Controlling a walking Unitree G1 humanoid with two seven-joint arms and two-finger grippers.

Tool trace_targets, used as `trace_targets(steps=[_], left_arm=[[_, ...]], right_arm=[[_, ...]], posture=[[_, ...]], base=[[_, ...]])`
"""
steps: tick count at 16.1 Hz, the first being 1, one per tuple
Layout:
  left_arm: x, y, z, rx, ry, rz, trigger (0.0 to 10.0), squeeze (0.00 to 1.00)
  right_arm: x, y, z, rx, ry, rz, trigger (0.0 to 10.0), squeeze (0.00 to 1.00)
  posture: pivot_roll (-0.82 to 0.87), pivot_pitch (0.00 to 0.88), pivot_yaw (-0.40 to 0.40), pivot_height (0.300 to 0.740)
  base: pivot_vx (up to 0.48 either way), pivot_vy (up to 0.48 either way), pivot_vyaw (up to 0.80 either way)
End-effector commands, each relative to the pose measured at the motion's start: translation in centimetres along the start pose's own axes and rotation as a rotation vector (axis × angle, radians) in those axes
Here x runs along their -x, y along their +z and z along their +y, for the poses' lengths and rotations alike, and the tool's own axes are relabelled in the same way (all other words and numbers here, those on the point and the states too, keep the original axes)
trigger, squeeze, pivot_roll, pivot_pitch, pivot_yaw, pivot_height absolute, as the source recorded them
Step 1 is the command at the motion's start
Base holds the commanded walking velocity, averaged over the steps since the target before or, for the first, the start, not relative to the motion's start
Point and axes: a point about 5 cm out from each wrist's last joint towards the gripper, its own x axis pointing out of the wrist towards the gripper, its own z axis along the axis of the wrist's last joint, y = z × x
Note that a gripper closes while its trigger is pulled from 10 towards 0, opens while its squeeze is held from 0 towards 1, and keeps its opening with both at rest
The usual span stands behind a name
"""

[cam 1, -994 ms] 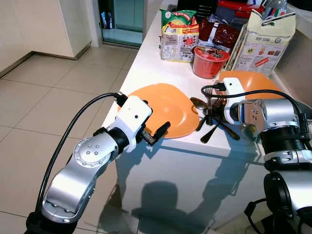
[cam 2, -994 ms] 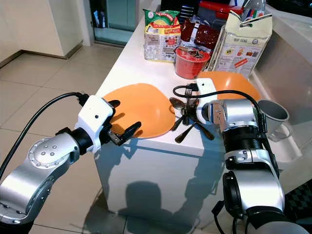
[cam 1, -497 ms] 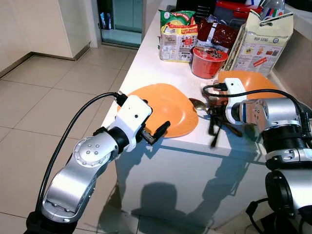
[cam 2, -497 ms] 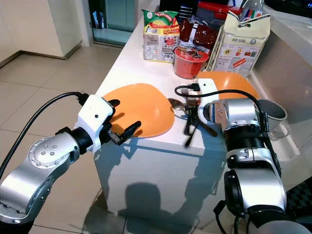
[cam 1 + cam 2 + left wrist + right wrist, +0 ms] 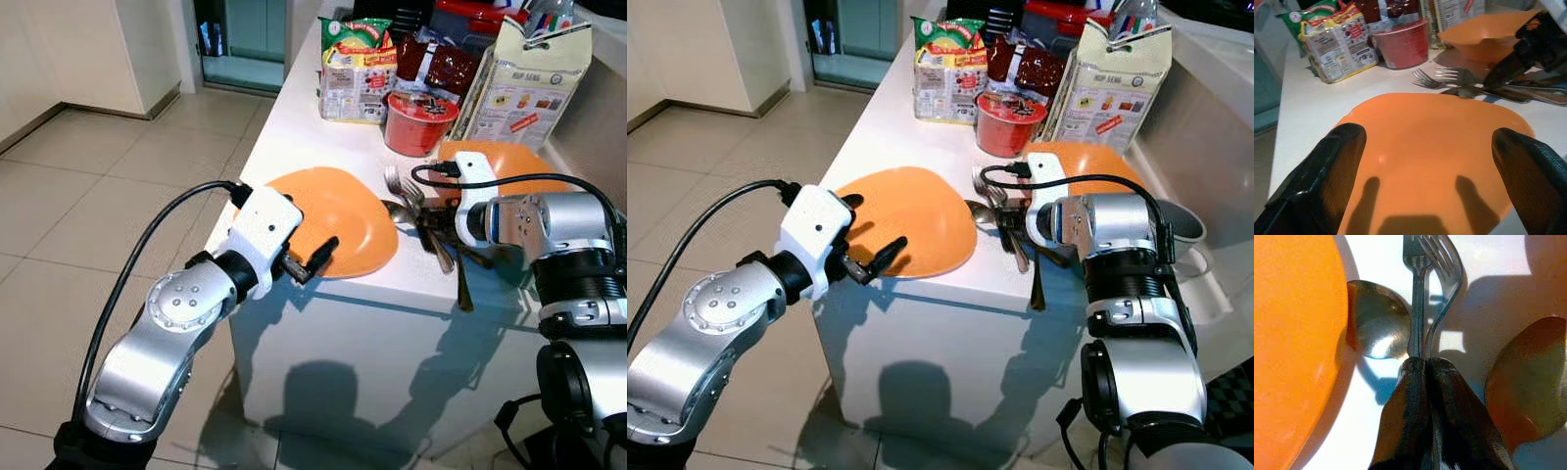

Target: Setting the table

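Note:
An orange plate (image 5: 338, 220) lies near the front edge of the white counter (image 5: 294, 127). My left gripper (image 5: 1427, 188) is open above the plate, near its rim. My right gripper (image 5: 1422, 364) is shut on two metal forks (image 5: 397, 182) just right of the plate. Their tines point toward the far side and their handles end just short of the counter's front edge. A metal spoon (image 5: 1376, 333) lies between the plate and the forks. An orange bowl (image 5: 505, 162) sits behind my right wrist.
A red noodle cup (image 5: 421, 122), a noodle pack (image 5: 355, 69) and a paper bag (image 5: 529, 83) crowd the far end of the counter. A brown spoon (image 5: 1528, 382) lies beside the forks. A grey mug (image 5: 1181, 230) stands at the right. Tiled floor (image 5: 88, 196) lies to the left.
My right gripper has turned the forks: their handles swung from pointing left-down to pointing right-down, tines now pointing away. The left arm barely shifted.

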Motion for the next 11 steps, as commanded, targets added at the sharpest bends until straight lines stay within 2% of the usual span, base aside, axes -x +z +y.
trace_targets(steps=[1,5,6,9,11], left_arm=[[-0.2,0.1,0.4,-0.005,0.023,-0.005,10.0,0.00],[-0.2,0.1,1.1,-0.001,0.089,-0.005,10.0,0.00],[-0.2,0.2,1.4,0.001,0.112,-0.010,10.0,0.00],[-0.3,0.4,1.7,0.010,0.136,-0.019,10.0,0.00],[-0.3,0.4,1.8,0.014,0.148,-0.022,10.0,0.00]], right_arm=[[0.6,0.7,0.0,-0.004,0.021,-0.024,0.0,0.00],[1.2,2.0,0.8,0.040,0.067,-0.118,0.0,0.00],[1.4,2.8,1.1,0.034,0.088,-0.178,0.0,0.00],[1.9,3.6,1.2,0.010,0.109,-0.228,0.0,0.00],[2.9,4.6,1.3,-0.036,0.164,-0.285,0.0,0.00]], posture=[[-0.01,0.000,-0.088,0.740],[-0.01,0.000,-0.095,0.740],[-0.01,0.000,-0.095,0.740],[-0.01,0.000,-0.094,0.740],[0.00,0.000,-0.097,0.740]], base=[[0.000,0.000,0.00],[0.000,0.000,0.00],[0.000,0.000,0.00],[0.000,0.000,0.00],[0.000,0.000,0.00]])
